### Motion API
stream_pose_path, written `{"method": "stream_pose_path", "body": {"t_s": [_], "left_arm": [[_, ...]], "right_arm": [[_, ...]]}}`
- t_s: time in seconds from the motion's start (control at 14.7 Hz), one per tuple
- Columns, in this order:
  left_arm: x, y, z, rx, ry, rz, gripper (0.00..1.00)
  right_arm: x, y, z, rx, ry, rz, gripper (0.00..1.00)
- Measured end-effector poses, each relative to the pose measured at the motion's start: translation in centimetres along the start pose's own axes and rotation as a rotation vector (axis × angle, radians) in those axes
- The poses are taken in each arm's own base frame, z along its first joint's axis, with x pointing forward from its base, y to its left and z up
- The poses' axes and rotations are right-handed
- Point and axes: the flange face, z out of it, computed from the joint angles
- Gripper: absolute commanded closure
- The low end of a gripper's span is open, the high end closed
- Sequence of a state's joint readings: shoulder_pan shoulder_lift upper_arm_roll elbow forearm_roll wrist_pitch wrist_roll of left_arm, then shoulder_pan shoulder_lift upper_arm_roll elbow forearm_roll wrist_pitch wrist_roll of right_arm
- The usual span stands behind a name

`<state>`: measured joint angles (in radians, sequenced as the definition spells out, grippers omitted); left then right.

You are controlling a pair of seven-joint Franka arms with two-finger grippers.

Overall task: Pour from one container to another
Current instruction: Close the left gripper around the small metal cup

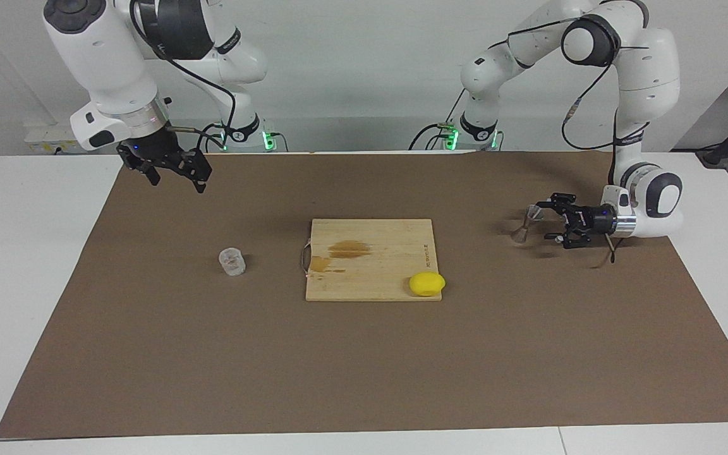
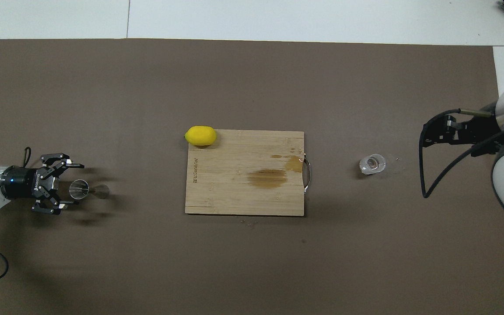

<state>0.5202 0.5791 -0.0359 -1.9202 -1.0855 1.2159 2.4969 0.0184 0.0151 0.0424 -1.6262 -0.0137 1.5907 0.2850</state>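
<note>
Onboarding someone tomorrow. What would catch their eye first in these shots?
Probably the yellow lemon on a corner of the wooden cutting board at the middle of the brown mat. Next, the left gripper, open and turned sideways low beside the metal jigger at its own end of the table. The right gripper hangs open above the mat, the clear cup untouched below it.
</note>
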Motion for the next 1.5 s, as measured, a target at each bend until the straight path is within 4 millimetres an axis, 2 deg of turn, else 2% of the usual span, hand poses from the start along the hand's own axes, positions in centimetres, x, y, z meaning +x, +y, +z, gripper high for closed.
{"method": "stream_pose_path", "body": {"t_s": [0.27, 0.75, 0.88, 1.02, 1.09, 1.16, 1.22, 1.43, 1.5], "left_arm": [[0.20, -0.34, 0.96, -0.016, 0.003, 0.003, 0.00], [0.70, -0.05, 0.31, -0.009, 0.004, 0.007, 0.00], [0.75, -0.06, 0.34, -0.009, 0.003, 0.008, 0.05], [0.71, -0.06, 0.45, -0.011, 0.004, 0.007, 0.06], [0.70, -0.08, 0.55, -0.013, 0.004, 0.007, 0.12], [0.70, -0.11, 0.65, -0.015, 0.005, 0.006, 0.24], [0.68, -0.12, 0.72, -0.016, 0.005, 0.006, 0.25], [0.59, -0.05, 0.77, -0.016, 0.006, -0.001, 0.40], [0.56, -0.03, 0.75, -0.016, 0.006, -0.006, 0.41]], "right_arm": [[0.00, 0.00, 0.00, 0.000, 0.000, 0.000, 0.01], [0.00, 0.00, 0.00, 0.000, 0.000, 0.000, 0.01], [0.00, 0.00, 0.00, 0.000, 0.000, 0.000, 0.01], [0.00, 0.00, 0.00, 0.000, 0.000, 0.000, 0.01], [0.00, 0.00, 0.00, 0.000, 0.000, 0.000, 0.01], [0.00, 0.00, 0.00, 0.000, 0.000, 0.000, 0.01], [0.00, 0.00, 0.00, 0.000, 0.000, 0.000, 0.01], [0.00, 0.00, 0.00, 0.000, 0.000, 0.000, 0.01], [0.00, 0.00, 0.00, 0.000, 0.000, 0.000, 0.01]]}}
